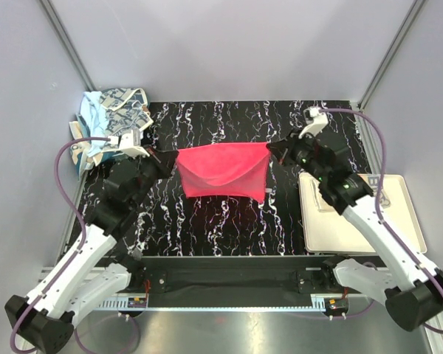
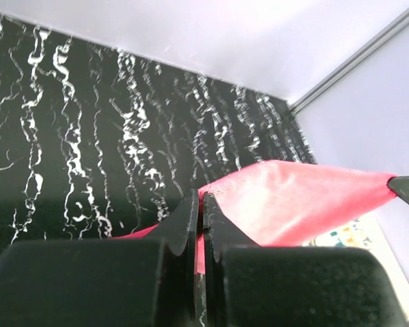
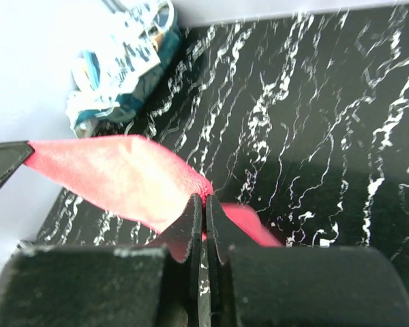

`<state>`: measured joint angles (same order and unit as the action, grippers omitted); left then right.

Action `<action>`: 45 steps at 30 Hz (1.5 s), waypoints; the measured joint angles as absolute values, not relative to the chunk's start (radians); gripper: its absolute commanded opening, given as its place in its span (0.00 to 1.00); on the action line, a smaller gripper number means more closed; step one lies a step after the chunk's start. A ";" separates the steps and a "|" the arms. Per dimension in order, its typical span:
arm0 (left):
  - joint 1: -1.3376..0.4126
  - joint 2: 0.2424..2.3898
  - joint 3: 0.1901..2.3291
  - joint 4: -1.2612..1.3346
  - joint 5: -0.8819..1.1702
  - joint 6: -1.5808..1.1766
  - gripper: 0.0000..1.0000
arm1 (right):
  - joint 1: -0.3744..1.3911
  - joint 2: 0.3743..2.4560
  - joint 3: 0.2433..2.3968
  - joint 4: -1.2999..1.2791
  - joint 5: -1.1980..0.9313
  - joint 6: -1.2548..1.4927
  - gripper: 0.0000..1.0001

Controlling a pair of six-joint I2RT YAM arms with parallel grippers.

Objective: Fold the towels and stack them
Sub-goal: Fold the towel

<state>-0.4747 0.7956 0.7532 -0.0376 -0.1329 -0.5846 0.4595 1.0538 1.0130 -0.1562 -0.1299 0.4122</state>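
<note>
A bright pink-red towel (image 1: 224, 169) hangs stretched between my two grippers above the middle of the black marbled table (image 1: 229, 217). My left gripper (image 1: 165, 155) is shut on its left top corner, seen in the left wrist view (image 2: 203, 197) with the towel (image 2: 293, 201) running off to the right. My right gripper (image 1: 275, 150) is shut on its right top corner, seen in the right wrist view (image 3: 205, 199) with the towel (image 3: 116, 174) running left. A patterned fabric basket with a light blue towel in it lies at the back left corner.
A flat cream tray (image 1: 354, 214) lies at the right of the table, under my right arm. The fabric basket also shows in the right wrist view (image 3: 119, 61). Grey walls close the back and sides.
</note>
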 measured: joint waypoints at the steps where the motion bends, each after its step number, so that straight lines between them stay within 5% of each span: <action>1: -0.480 0.775 0.753 -0.047 -0.137 -0.585 0.00 | 0.460 1.027 1.013 -0.168 -0.120 0.412 0.05; 10: -0.470 0.957 0.884 -0.080 -0.189 -0.585 0.00 | 0.461 1.125 1.110 -0.224 -0.033 0.379 0.06; 28: -0.150 1.940 1.323 0.098 0.057 -0.614 0.00 | 0.223 2.152 1.586 -0.059 -0.239 0.400 0.07; 39: -0.120 2.040 1.397 0.140 0.115 -0.614 0.00 | 0.218 2.215 1.665 -0.026 -0.277 0.402 0.05; 45: -0.120 1.980 1.256 0.189 0.131 -0.632 0.00 | 0.218 2.168 1.533 0.020 -0.287 0.418 0.05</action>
